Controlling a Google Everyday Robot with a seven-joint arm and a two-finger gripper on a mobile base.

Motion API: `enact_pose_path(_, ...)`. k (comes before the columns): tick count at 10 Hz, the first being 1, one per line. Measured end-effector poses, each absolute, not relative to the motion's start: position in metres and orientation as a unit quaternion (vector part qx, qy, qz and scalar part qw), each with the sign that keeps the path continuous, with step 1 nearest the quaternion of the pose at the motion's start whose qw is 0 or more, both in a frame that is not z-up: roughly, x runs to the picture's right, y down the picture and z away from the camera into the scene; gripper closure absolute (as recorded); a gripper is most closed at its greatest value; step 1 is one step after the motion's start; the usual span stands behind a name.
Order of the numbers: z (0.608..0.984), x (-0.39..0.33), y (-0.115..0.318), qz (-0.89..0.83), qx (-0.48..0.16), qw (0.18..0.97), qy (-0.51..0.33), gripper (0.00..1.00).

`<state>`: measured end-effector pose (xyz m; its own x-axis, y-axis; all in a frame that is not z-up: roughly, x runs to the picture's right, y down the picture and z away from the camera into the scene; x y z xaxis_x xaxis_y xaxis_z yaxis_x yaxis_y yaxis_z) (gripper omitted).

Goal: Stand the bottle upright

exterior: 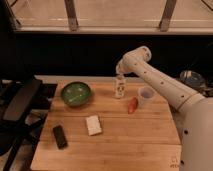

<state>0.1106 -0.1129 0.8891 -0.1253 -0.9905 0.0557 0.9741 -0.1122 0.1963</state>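
Observation:
The bottle (pixel 119 87) is small, slim and white with a green and orange label. It stands upright on the wooden table (pixel 125 135) near the far edge, between the green bowl and the white cup. My gripper (pixel 120 73) hangs straight above the bottle's cap, at the end of the white arm that reaches in from the right. Its tips are at or just over the cap.
A green bowl (pixel 76 94) sits at the left back. A white cup (pixel 145 95) and an orange-red object (pixel 132 105) lie right of the bottle. A flat white block (pixel 93 125) and a black device (pixel 60 136) lie nearer the front. A dark chair (pixel 20 107) stands left.

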Motion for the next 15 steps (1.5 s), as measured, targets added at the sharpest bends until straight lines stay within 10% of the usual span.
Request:
enact_pose_path(6,0.895,0.110,-0.129,-0.748,0.059,0.655,-0.088,0.96)
enact_pose_path(12,0.899,0.114,-0.121,-0.747,0.067,0.655,-0.093,0.36)
enact_pose_path(15,0.900,0.114,-0.119,-0.749,0.067,0.653,-0.094,0.23)
